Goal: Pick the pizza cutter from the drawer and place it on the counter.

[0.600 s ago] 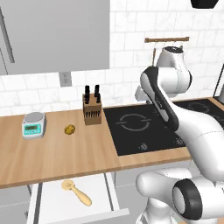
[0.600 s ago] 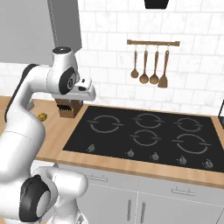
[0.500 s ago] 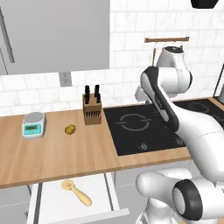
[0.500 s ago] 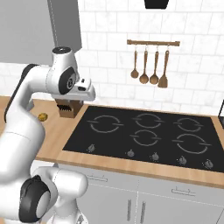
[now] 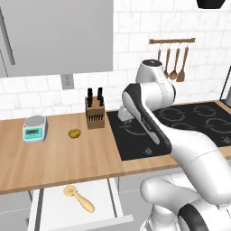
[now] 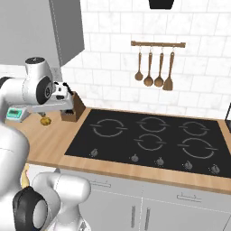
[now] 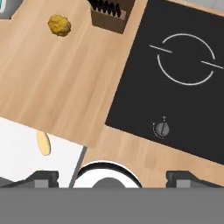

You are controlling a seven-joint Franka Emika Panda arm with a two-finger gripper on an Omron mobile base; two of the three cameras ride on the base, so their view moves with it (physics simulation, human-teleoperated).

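Note:
The pizza cutter (image 5: 77, 198) lies flat in the open white drawer (image 5: 52, 208), disc toward the counter, wooden handle pointing out. In the hand view only its handle (image 7: 43, 143) shows, on the drawer's white floor (image 7: 19, 146). The wood-grain counter (image 5: 58, 155) runs above the drawer. My gripper (image 7: 113, 178) hangs high over the counter's front edge, near the cooktop's left corner, pointing down. It is open, its two dark fingertips (image 7: 42, 178) far apart with nothing between them. The hand (image 5: 125, 113) sits right of the knife block, well above and to the right of the cutter.
A knife block (image 5: 94, 115) and a small golden-brown lump (image 5: 74, 133) stand on the counter, with a kitchen scale (image 5: 35, 129) further left. The black cooktop (image 5: 180, 124) lies to the right, a grey upper cabinet (image 5: 54, 36) overhead, and wooden utensils (image 6: 155, 67) on the wall.
The arm has swung to the left, carrying the hand from over the cooktop toward the counter and drawer side. The cutter, drawer and cameras have not moved.

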